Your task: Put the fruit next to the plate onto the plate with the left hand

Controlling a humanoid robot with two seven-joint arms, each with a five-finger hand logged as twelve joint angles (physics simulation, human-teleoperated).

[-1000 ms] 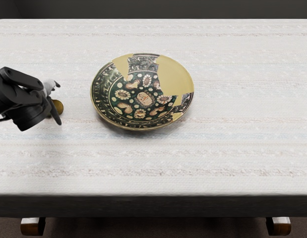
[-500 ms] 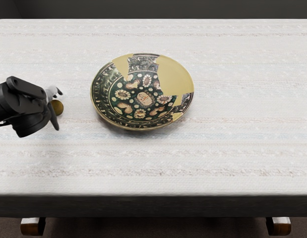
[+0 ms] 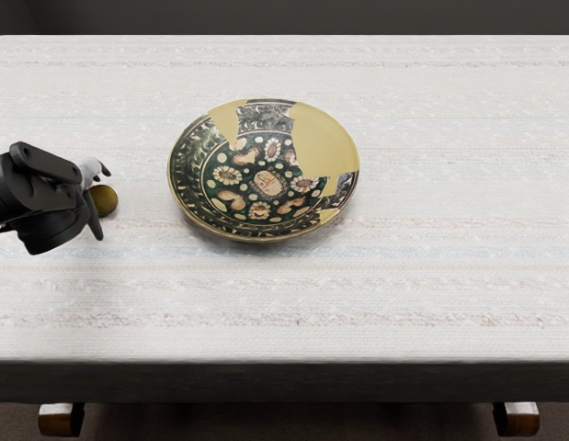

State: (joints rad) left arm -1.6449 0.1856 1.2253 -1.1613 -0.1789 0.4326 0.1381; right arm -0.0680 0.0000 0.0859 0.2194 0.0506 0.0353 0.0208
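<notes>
You have the left hand [image 3: 52, 198] low at the left side of the tabletop [image 3: 431, 276], right against the small brown fruit [image 3: 105, 199], which sits well left of the patterned plate [image 3: 264, 168]; whether the hand grips the fruit cannot be told.

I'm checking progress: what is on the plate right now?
Nothing lies on the plate; only its painted pattern shows. The fruit sits on the table to its left, partly covered by the left hand; whether it is gripped is hidden.
</notes>
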